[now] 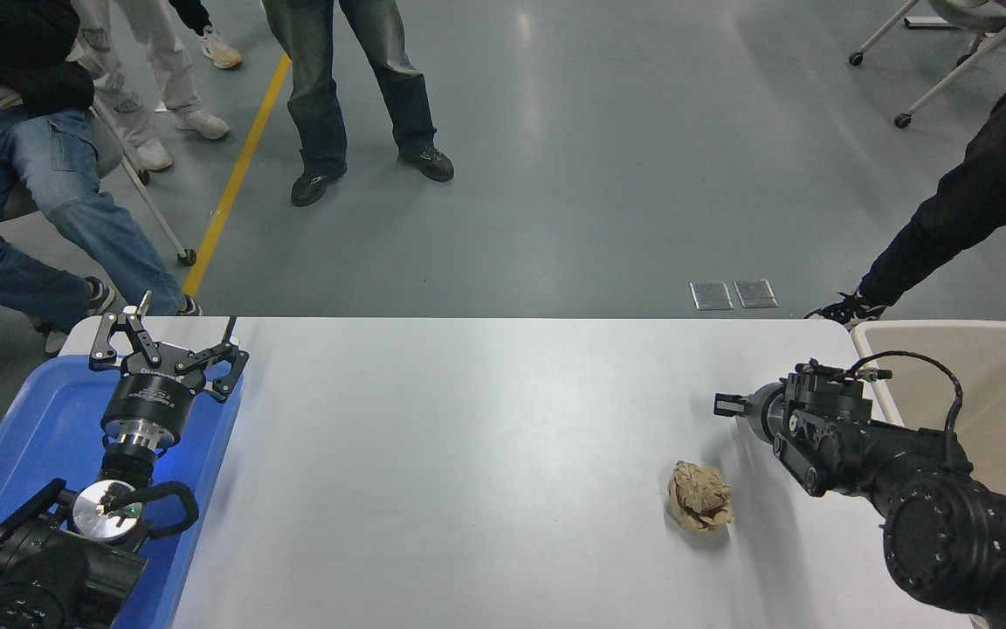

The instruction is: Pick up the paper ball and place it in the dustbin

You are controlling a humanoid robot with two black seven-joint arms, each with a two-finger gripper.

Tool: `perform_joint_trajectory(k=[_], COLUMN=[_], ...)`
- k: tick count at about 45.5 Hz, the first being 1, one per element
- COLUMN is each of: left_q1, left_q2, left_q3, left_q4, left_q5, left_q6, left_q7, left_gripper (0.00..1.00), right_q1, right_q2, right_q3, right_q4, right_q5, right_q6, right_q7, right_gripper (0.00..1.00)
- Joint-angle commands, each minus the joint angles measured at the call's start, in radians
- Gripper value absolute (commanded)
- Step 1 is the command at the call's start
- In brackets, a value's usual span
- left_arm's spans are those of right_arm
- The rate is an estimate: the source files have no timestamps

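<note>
One paper ball [700, 508] on table [468, 437], one dustbin [1005, 393], two tools.

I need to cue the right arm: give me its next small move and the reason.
Probably lift the right gripper a little and move it left, not yet toward the paper ball. The ball lies loose on the white table, nearer the robot than the gripper, which holds nothing and points left, away from the dustbin. The left gripper is parked over the blue tray.
</note>
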Motion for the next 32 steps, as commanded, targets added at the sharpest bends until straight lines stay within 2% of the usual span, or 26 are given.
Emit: perform_joint_trajectory(k=[1,16,23,24,28,29,30,31,32], left_q1=[-0.002,0.0,0.0,0.0,0.0,0.0,0.0,0.0,0.0], left_q2=[0.0,0.0,0.0,0.0,0.002,0.002,0.002,0.0,0.002], left_q3=[0.0,0.002,0.002,0.002,0.002,0.002,0.002,0.002,0.002], left_q4=[0.0,0.0,0.0,0.0,0.0,0.0,0.0,0.0,0.0], left_q5=[-0.002,0.0,0.0,0.0,-0.002,0.0,-0.002,0.0,0.0], left_q6=[0.0,0.0,0.0,0.0,0.0,0.0,0.0,0.0,0.0], left_q7=[0.003,-0.002,-0.002,-0.002,-0.002,-0.002,-0.002,-0.002,-0.002], left_gripper=[0.99,0.99,0.99,0.99,0.99,0.99,0.99,0.99,0.99], right_q1=[-0.001,0.038,0.163,0.216,0.316,0.339,0.363,0.389,0.416], right_q2=[0.0,0.0,0.0,0.0,0.0,0.0,0.0,0.0,0.0], right_q3=[0.0,0.0,0.002,0.002,0.002,0.002,0.002,0.002,0.003], right_q4=[0.002,0.002,0.023,0.025,0.026,0.026,0.026,0.026,0.026], right_q5=[0.0,0.0,0.003,0.005,0.005,0.005,0.005,0.005,0.005], right_q6=[0.0,0.029,0.198,0.278,0.443,0.489,0.536,0.584,0.627], right_q7=[0.0,0.012,0.103,0.136,0.187,0.198,0.207,0.216,0.226], right_gripper=[0.0,0.0,0.0,0.0,0.0,0.02,0.11,0.26,0.5])
